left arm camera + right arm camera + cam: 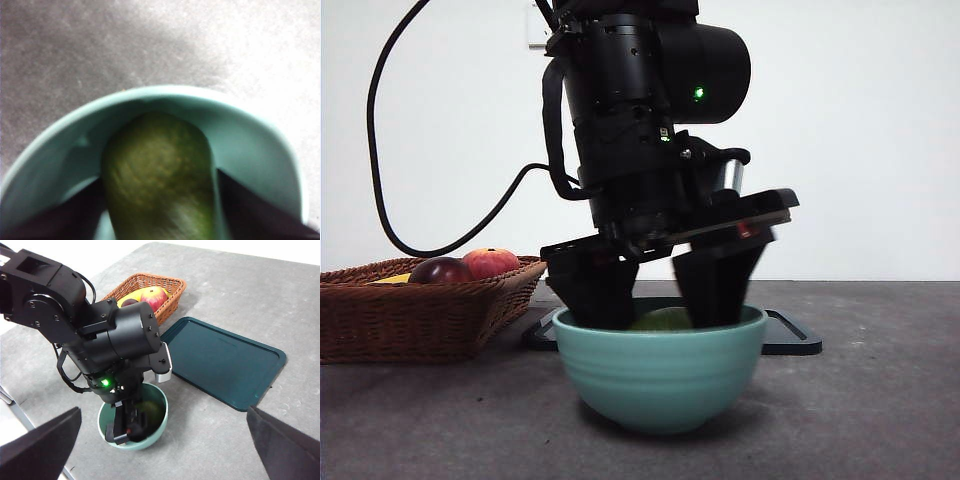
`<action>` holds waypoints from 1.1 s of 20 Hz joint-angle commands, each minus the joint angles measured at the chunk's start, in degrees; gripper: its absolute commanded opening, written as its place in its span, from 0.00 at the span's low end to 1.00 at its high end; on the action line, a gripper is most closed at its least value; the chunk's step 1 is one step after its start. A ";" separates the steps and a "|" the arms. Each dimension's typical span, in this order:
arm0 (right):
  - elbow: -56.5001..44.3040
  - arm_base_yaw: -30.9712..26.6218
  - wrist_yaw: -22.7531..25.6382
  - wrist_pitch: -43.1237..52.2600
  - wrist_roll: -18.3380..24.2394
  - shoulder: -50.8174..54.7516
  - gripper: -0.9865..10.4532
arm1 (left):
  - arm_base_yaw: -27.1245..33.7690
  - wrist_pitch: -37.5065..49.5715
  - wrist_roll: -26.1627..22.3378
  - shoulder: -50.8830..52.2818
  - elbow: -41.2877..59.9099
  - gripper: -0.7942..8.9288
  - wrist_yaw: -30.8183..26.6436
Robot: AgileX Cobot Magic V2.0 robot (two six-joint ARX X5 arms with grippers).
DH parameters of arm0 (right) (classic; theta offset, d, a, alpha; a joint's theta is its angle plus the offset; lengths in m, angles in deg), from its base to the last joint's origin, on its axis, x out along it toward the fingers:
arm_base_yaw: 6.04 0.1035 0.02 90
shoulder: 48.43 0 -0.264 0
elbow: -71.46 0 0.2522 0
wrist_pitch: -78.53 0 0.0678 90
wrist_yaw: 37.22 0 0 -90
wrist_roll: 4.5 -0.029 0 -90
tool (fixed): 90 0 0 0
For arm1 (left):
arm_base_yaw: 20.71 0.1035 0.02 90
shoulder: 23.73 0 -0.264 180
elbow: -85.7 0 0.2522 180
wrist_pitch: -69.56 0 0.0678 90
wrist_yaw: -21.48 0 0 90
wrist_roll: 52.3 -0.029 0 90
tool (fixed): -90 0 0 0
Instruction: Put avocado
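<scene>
Dull olive-green and a bit pebbly, the avocado (pixel 159 175) sits down inside the bowl (pixel 660 375), with the left gripper (pixel 662 300) reaching in from above. Its two black jaws stand on either side of the fruit, opening to let it go. From the front only a low green hump of the avocado (pixel 663 320) peeks over the rim between the jaws.

Bowl's a smooth glazed teal-mint thing, round, with faint ridges on the outside. Table (pixel 880 400) is a grey, slightly grainy mat surface.

Behind the bowl lies a flat dark green tray (pixel 225 362), rectangular with rounded corners and a low lip. Off to the side is a woven wicker basket (pixel 420 315) holding a red-orange apple (pixel 491 262), a dark maroon fruit (pixel 440 270) and something yellow.

Right gripper (pixel 165 445) hangs high over the table, jaws spread wide, holding nothing.
</scene>
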 commanded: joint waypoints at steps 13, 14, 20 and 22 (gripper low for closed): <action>0.90 0.22 -0.07 0.72 -0.66 -0.44 0.63 | -0.55 -7.89 -1.14 15.21 -7.87 0.64 -0.35; 0.90 0.22 -0.07 0.72 -0.66 -0.44 0.63 | -0.52 -9.16 -1.81 17.90 -7.87 0.64 -0.35; 0.90 0.22 -0.04 0.72 -1.05 -0.44 0.63 | -1.68 -11.72 -1.97 34.29 -4.98 0.63 -6.71; 0.90 0.22 -0.04 0.72 -1.07 -0.44 0.63 | -1.77 -11.74 -2.32 40.68 -1.27 0.63 -7.98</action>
